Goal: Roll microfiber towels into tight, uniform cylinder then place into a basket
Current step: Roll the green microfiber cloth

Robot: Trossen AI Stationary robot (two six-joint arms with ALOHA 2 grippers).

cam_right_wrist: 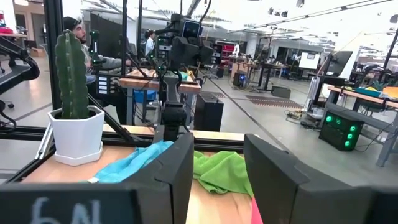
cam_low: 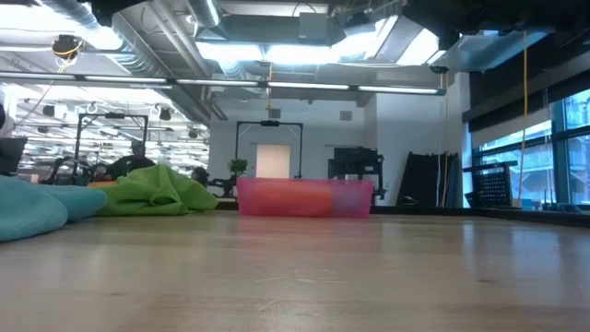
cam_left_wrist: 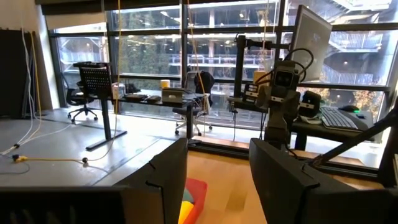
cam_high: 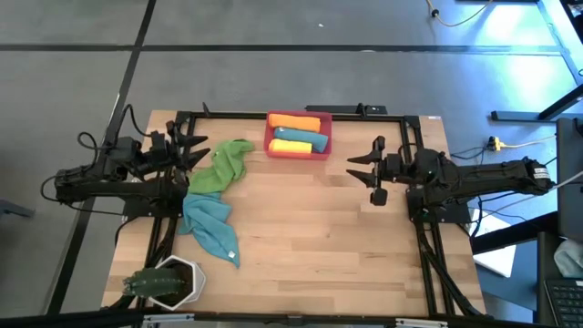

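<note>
The red-pink basket (cam_high: pixel 271 137) stands at the table's far middle with rolled towels in it: an orange one (cam_high: pixel 296 121), a teal one (cam_high: pixel 303 136) and a yellow one (cam_high: pixel 288 146). A green towel (cam_high: pixel 221 167) lies crumpled at the left. A teal-blue towel (cam_high: pixel 209 223) lies bunched just nearer than it, and the two touch. My left gripper (cam_high: pixel 198 150) hovers open, raised over the green towel's left edge, with nothing between its fingers (cam_left_wrist: pixel 168 180). My right gripper (cam_high: pixel 361 167) hovers open right of the basket, also with nothing between its fingers (cam_right_wrist: pixel 180 174).
A white hexagonal pot with a cactus (cam_high: pixel 168 281) stands at the near left corner. A black frame (cam_high: pixel 301 114) runs along the table's edges. Bare wood (cam_high: pixel 337 237) spreads across the middle and right of the table. People show in the room beyond the table.
</note>
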